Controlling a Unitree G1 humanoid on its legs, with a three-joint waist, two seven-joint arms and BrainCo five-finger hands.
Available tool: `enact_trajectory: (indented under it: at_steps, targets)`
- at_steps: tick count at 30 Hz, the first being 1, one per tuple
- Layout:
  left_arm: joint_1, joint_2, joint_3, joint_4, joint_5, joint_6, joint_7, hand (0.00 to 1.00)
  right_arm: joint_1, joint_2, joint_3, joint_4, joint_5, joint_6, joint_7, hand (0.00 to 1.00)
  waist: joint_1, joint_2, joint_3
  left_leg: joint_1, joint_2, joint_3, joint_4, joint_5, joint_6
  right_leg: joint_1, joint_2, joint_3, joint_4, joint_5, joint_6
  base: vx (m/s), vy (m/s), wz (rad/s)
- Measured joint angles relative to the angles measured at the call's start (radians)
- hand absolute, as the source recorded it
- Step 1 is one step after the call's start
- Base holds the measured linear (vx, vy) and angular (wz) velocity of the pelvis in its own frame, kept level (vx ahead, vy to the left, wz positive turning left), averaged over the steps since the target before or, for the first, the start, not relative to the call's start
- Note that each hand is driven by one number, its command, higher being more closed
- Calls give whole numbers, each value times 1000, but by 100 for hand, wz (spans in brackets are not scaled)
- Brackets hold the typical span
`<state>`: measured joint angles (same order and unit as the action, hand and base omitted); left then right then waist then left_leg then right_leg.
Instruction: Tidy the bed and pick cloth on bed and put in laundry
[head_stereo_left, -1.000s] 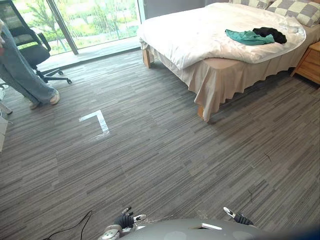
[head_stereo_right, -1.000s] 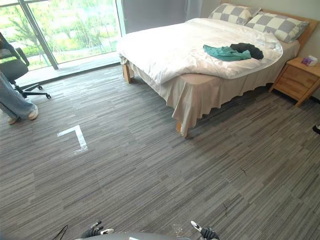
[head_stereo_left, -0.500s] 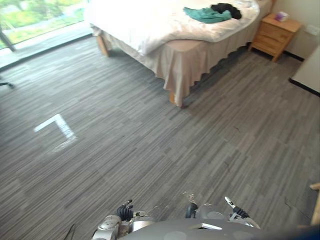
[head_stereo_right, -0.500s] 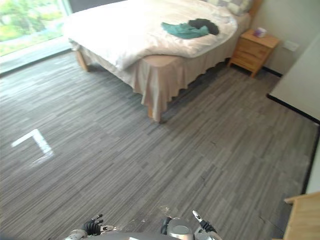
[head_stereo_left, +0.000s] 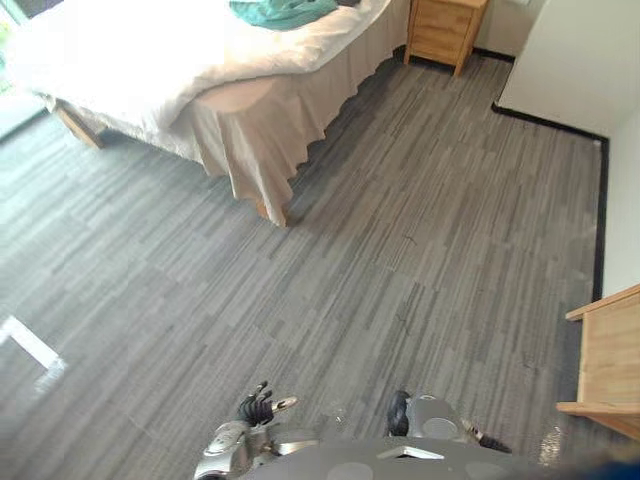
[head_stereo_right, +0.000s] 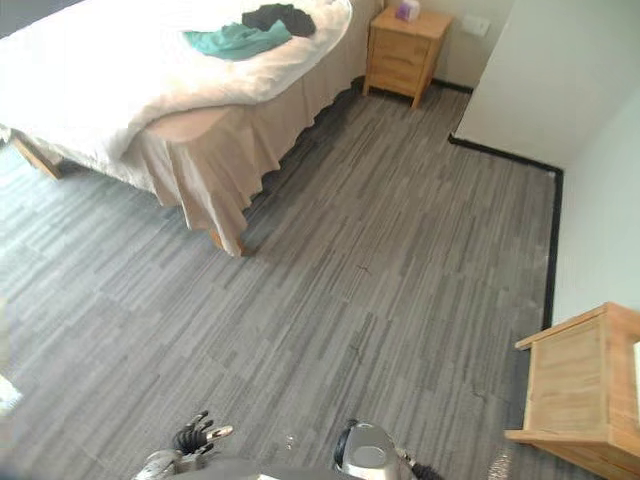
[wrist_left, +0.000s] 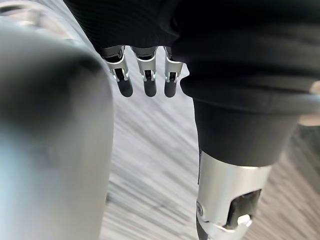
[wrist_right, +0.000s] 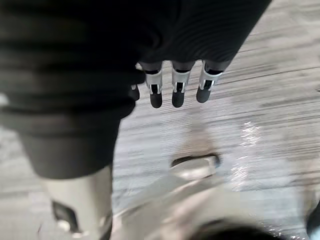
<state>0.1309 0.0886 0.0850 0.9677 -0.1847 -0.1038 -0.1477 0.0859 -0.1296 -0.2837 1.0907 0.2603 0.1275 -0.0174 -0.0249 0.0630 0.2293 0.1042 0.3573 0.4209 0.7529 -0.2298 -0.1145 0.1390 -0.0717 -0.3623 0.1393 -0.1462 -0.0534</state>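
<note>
Far beyond the left hand (wrist_left: 145, 82) and right hand (wrist_right: 178, 89), both hanging open and empty with nothing reachable, the teal cloth (head_stereo_right: 230, 40) lies on the bed (head_stereo_right: 90, 75).

bed (head_stereo_right: 100, 95) far left | cloths (head_stereo_right: 232, 40) on it — nightstand end | nightstand (head_stereo_right: 405, 52) just right of bed

Swung the view rightward, shifting the bed (head_stereo_right: 90, 85) and nightstand (head_stereo_right: 403, 52) toward the upper left and bringing in a white wall (head_stereo_right: 530, 70) and a wooden cabinet (head_stereo_right: 575, 385)
</note>
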Motion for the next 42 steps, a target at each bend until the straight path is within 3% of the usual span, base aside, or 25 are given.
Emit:
enact_trajectory:
  at_steps: [1,3,4,5,6,7,9,10,11,13,15,17,18,19,21,22,24,26,30,33,34,36,37,38,42]
  targets:
    - [3,-5,-4,-17,-1,-17,-2,0,-20,-9,3,7,-7,-4,10,0,28,-3,-1,-49,-82,-24,-7,-48,21,43,0,30,-41,1,0,451,-149,-70]
    - [1,-12,-4,-46,-3,-39,-9,0,-73,-6,4,7,-10,-11,14,0,56,-6,2,-164,-187,-52,-62,-86,60,74,-2,77,-78,-1,-2,312,-17,-83]
    - [-2,-13,-5,-51,-5,-41,-10,0,-87,-2,4,7,-11,-15,14,0,62,-8,4,-200,-217,-57,-103,-86,64,85,-5,88,-85,-3,-2,348,33,-86]
    - [-11,-17,-9,-54,-31,-46,-18,0,-97,7,19,5,-13,-22,14,0,74,-15,8,-254,-282,-55,-276,-31,69,120,-18,104,-94,-25,23,277,49,-54]
    - [-10,-20,-11,-53,-36,-49,-22,0,-95,8,23,2,-20,-25,14,0,73,-14,8,-263,-297,-50,-361,13,71,141,-19,104,-101,-38,36,428,129,-45]
    - [-8,-30,-12,-52,-39,-55,-29,0,-86,18,41,-5,-32,-27,14,0,73,-3,9,-266,-302,-37,-527,107,76,191,-6,105,-119,-71,58,362,147,-19]
    - [-1,-44,11,-64,-40,-62,-44,0,-50,47,65,-19,-39,-40,13,0,81,-14,-3,-288,-283,31,-534,249,185,254,-12,114,-128,-131,83,387,193,-16]
    - [-6,-39,16,-64,-39,-60,-44,0,-51,59,73,-22,-42,-43,14,0,79,-27,-14,-298,-297,53,-516,232,214,256,-28,112,-131,-147,85,496,206,-15]
    - [-15,-31,30,-66,-36,-61,-47,0,-49,78,86,-31,-49,-49,15,0,87,-74,-28,-311,-319,84,-490,179,228,249,-65,116,-131,-148,69,424,149,-17]
    - [-29,-30,35,-49,-37,-59,-43,0,-52,95,87,-33,-52,-47,14,0,92,-81,-30,-312,-348,93,-486,160,269,245,-90,121,-127,-91,63,406,158,-6]
    - [-32,-30,32,-38,-36,-56,-42,0,-51,96,90,-35,-72,-34,10,0,91,-79,-33,-265,-381,93,-491,126,296,241,-123,130,-27,-44,108,532,267,23]
    - [-33,-26,12,-33,-32,-54,-38,0,-51,89,72,-32,-89,-25,4,0,84,-80,-31,-184,-405,61,-512,79,283,145,-165,148,288,-1,201,456,248,32]
    - [-34,-11,-20,-29,-20,-55,-38,0,-53,93,39,-30,-88,-29,-6,0,80,-81,-28,-116,-418,33,-534,60,268,31,-185,203,602,77,257,397,186,58]
    - [-34,1,-53,-9,-19,-55,-36,0,-51,87,32,-34,-89,-40,-10,0,66,-75,-28,-43,-427,2,-568,57,264,-65,-206,199,848,73,258,388,155,66]
    - [-33,4,-84,5,-19,-54,-24,0,-44,76,35,-38,-90,-57,-10,0,44,-76,-39,39,-430,-30,-617,57,263,-140,-238,133,951,45,231,367,101,69]
    - [-42,6,-92,7,-20,-50,-14,0,-41,82,32,-49,-87,-80,-9,0,42,-80,-45,86,-434,-71,-649,53,256,-225,-254,91,924,20,190,431,64,72]
    - [-62,6,-116,17,-20,-37,1,0,-42,88,13,-56,-80,-106,-2,0,39,-80,-43,117,-434,-121,-671,58,248,-282,-255,54,815,-23,198,368,-13,92]
    - [-85,3,-146,32,-20,-24,4,0,-41,92,6,-53,-43,-130,6,0,27,-77,-41,159,-426,-225,-685,51,219,-301,-226,38,527,-28,191,360,-92,136]
    - [-89,-16,-105,29,-21,-9,25,0,-37,106,-5,-62,4,-138,8,0,31,-69,-37,181,-397,-327,-674,12,153,-304,-175,149,144,95,147,387,-186,123]
    - [-38,-35,-11,-7,-22,-9,41,0,-32,114,31,-84,-2,-143,16,0,45,-75,-36,236,-353,-318,-642,-45,58,-283,-148,144,64,240,113,451,-288,56]
    - [-8,-46,28,-11,-29,-11,47,0,-32,105,57,-84,-14,-140,23,0,48,-73,-43,262,-328,-304,-625,-69,22,-268,-141,101,86,207,127,370,-275,10]
    - [7,-78,42,-10,-31,-13,48,0,-52,74,65,-84,-38,-132,35,0,50,-23,-51,245,-261,-262,-578,-56,0,-265,-93,68,126,157,89,594,-443,48]
    - [4,-70,34,-12,-45,-53,34,0,-54,59,89,-61,-107,-117,53,0,43,-27,-30,71,-173,-217,-195,10,19,-98,-79,-33,-13,128,76,778,-649,121]
    - [3,-72,31,-15,-43,-70,25,0,-48,47,111,-45,-126,-112,54,0,46,-27,-27,37,-134,-146,-117,-23,14,-34,-81,-63,-50,127,73,653,-592,123]
    - [1,-68,-24,-23,-39,-99,-7,0,-70,33,151,-35,-137,-107,61,0,66,-2,-33,-74,-134,15,-272,-27,14,31,-87,-120,-118,116,95,161,-82,33]
